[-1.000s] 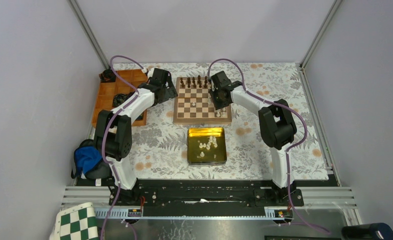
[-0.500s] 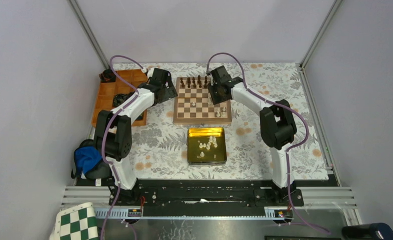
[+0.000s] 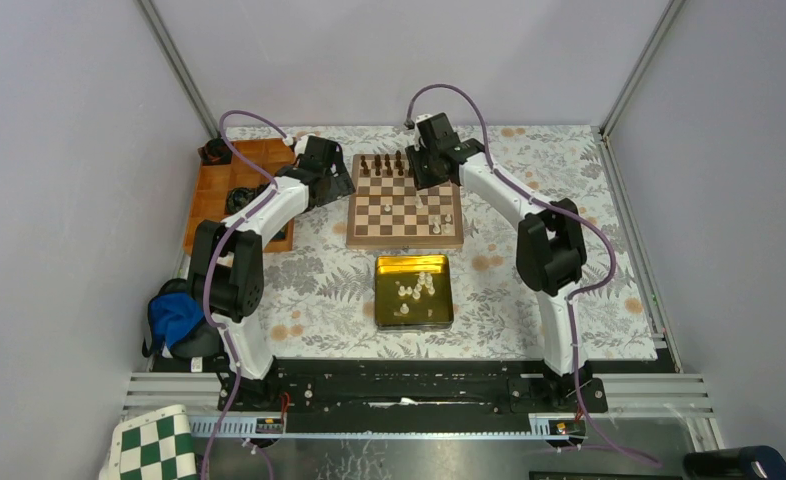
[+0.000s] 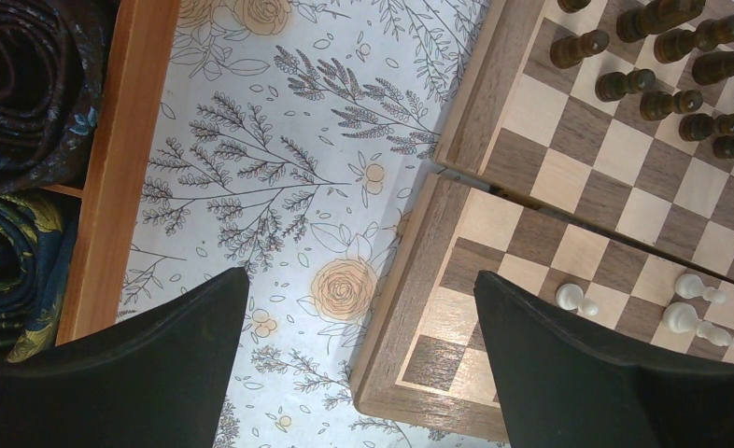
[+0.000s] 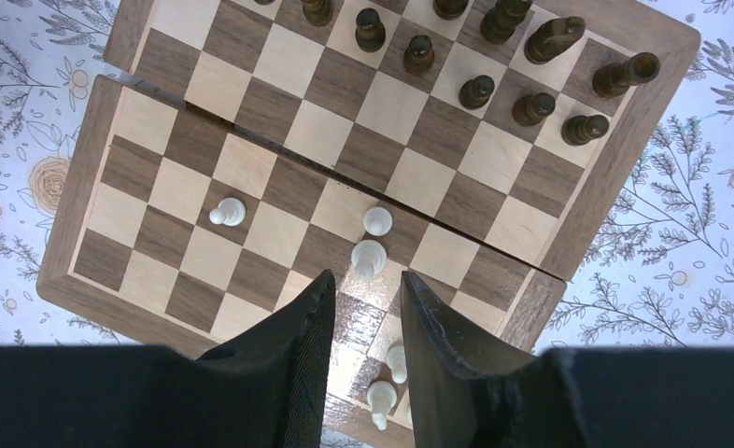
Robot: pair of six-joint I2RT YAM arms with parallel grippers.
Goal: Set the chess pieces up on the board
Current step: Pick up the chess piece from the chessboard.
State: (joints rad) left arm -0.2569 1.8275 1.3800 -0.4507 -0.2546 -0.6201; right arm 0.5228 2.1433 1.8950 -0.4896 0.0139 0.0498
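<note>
Wooden board: lies on the flowered cloth, with dark pieces lined along its far edge.
Cream pieces: three are loose near the board's middle and at least three by its near right corner; more sit in the gold tin just off the near edge.
My right gripper: fingers a little apart, pinching nothing, above the board.
My left gripper: fingers spread wide, empty, over the board's left edge.
</note>
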